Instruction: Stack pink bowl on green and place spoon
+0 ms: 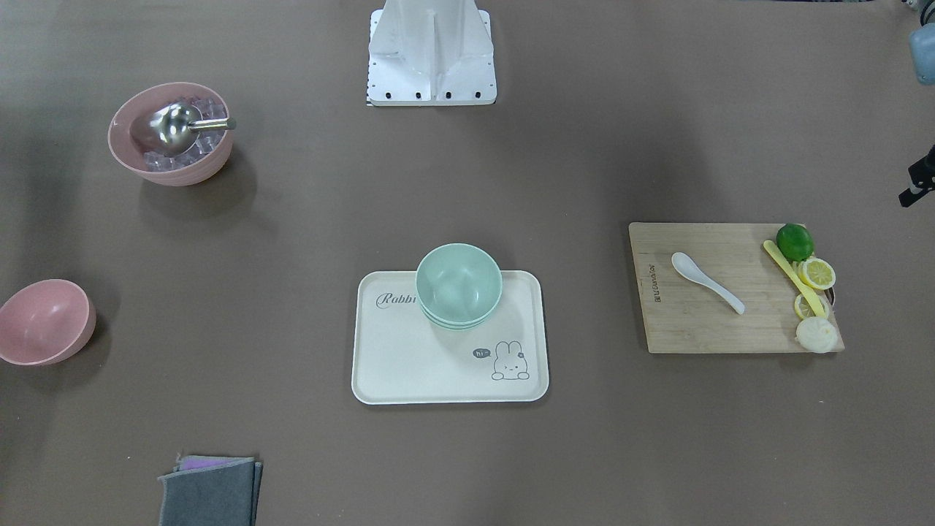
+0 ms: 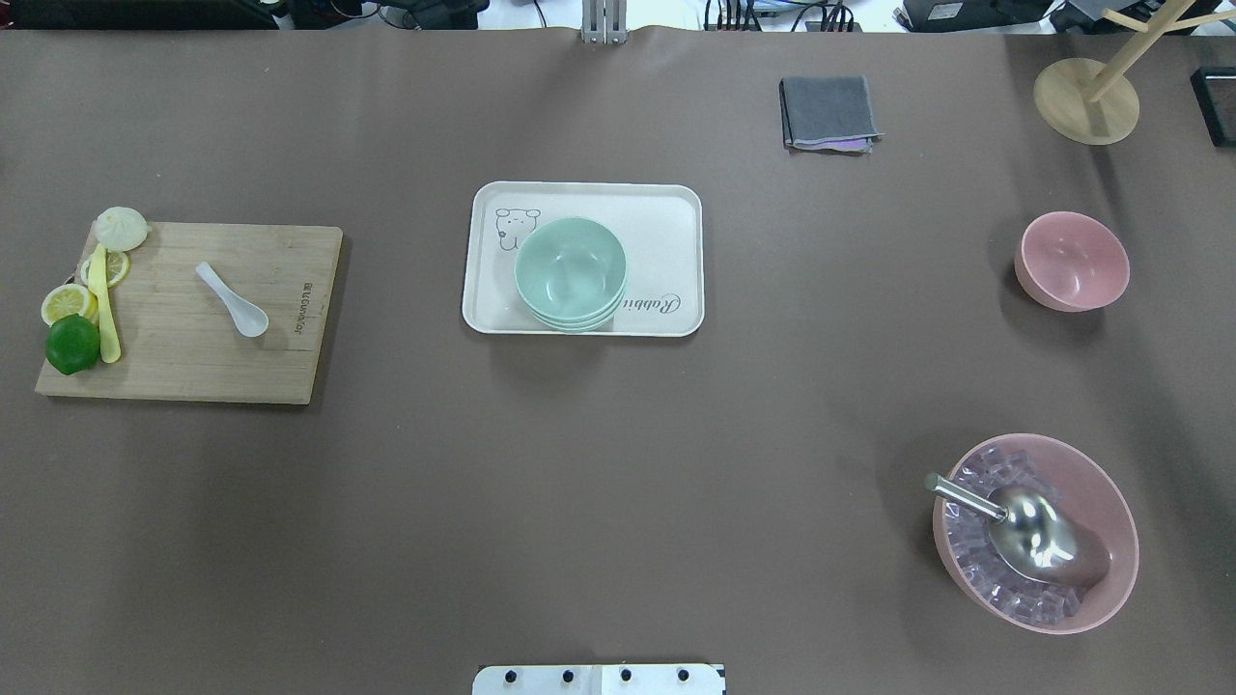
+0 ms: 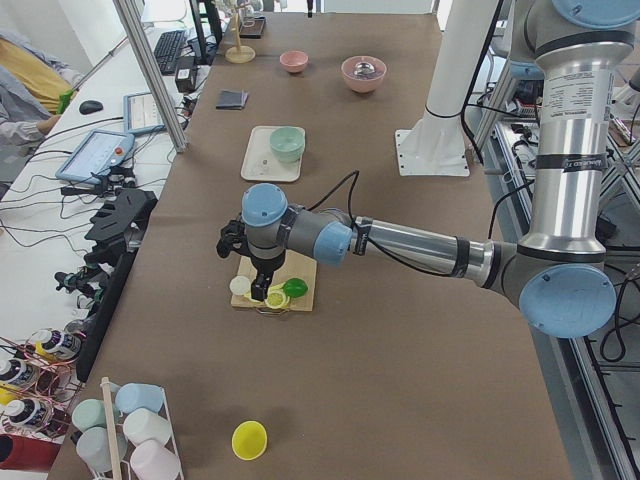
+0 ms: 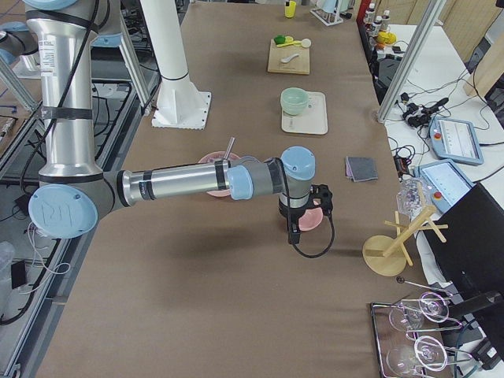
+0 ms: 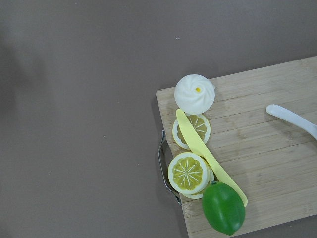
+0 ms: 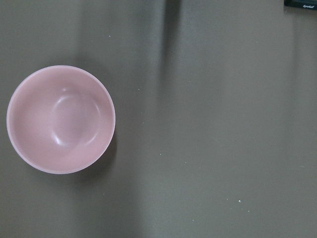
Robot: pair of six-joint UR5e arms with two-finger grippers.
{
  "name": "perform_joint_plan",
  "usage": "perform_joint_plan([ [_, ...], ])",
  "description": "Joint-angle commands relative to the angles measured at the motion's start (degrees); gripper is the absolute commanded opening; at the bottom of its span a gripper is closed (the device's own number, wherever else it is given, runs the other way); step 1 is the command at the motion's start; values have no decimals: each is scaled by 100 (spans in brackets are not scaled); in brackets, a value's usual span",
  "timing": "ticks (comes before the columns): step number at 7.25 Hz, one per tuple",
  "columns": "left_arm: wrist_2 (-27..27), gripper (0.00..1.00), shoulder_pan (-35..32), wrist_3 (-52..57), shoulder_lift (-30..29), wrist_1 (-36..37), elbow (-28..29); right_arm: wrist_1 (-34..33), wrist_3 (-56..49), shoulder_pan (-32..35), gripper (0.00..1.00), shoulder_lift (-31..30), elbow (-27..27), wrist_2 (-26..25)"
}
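An empty pink bowl (image 2: 1072, 261) stands on the brown table at the far right, and it fills the left of the right wrist view (image 6: 61, 119). Stacked green bowls (image 2: 570, 273) sit on a cream tray (image 2: 666, 222) at the middle. A white spoon (image 2: 232, 299) lies on a wooden cutting board (image 2: 193, 367) at the left. My left gripper (image 3: 258, 285) hangs over the board's fruit end. My right gripper (image 4: 298, 224) hangs above the pink bowl. Both show only in the side views, and they are open.
A larger pink bowl (image 2: 1091, 579) with ice cubes and a metal scoop (image 2: 1024, 526) stands near right. A lime (image 2: 72, 344), lemon slices, a yellow knife and a bun lie on the board's left end. A grey cloth (image 2: 828, 113) and a wooden stand (image 2: 1086, 97) are at the far side.
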Motion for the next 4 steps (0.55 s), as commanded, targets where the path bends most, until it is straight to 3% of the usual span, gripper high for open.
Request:
perform_joint_plan([
  [1,-7,98,17,-52,-17,0,41,0,17,-33,100,7,-34,2],
  [4,-7,98,18,-43,-26,0,-2,0,17,-68,100,7,-52,-7],
])
